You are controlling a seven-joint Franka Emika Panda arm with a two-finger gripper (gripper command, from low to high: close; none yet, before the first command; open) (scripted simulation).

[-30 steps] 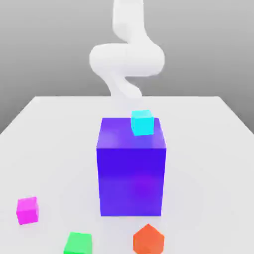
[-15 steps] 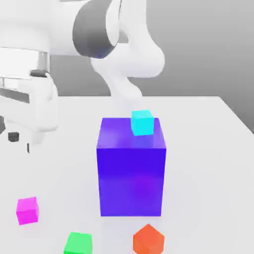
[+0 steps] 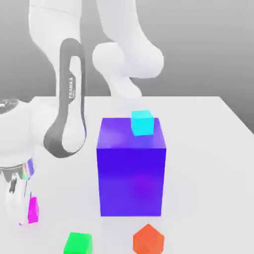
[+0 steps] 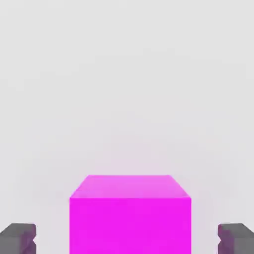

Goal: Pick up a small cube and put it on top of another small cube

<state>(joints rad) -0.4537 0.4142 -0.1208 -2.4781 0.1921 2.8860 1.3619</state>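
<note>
The glossy magenta cube (image 3: 33,210), on the exterior view's left of the large blue-purple block (image 3: 131,181), is being straddled by the gripper (image 4: 127,239), its fingers parted, apparently nothing gripped; closure, then lifting toward the bright green cube (image 3: 78,244), is called for.

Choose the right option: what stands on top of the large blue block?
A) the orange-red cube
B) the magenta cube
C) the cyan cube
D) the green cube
C: the cyan cube sits on the top face of the large blue block.
</note>
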